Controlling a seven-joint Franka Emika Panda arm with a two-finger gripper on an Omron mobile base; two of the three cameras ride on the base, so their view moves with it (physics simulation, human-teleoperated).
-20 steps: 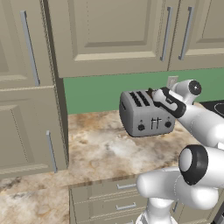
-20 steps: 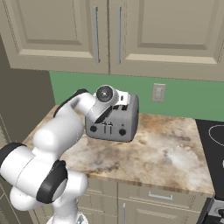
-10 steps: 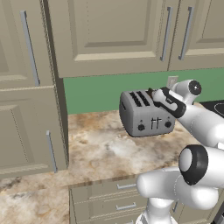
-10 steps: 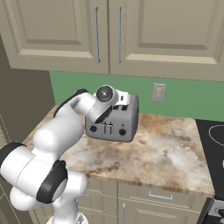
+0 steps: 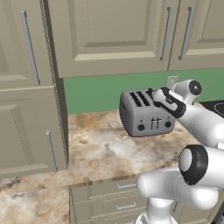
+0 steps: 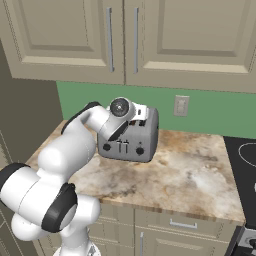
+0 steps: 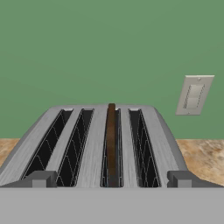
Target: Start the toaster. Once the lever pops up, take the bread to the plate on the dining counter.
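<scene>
Hand view: claw (image 7: 109,179) level above toaster (image 7: 96,144).

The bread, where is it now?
In the hand view, the bread stands on edge in the toaster's third slot from the left, below the green wall.

surface: marbled worktop (image 5: 100,151) | on it: toaster (image 5: 146,114), near green wall

Above the toaster (image 7: 100,144) the way is open to the green wall (image 7: 87,48) — 3 slots are empty, the bread (image 7: 111,144) fills 1; upper cabinets (image 5: 118,35) overhang at the top of the base views.
</scene>
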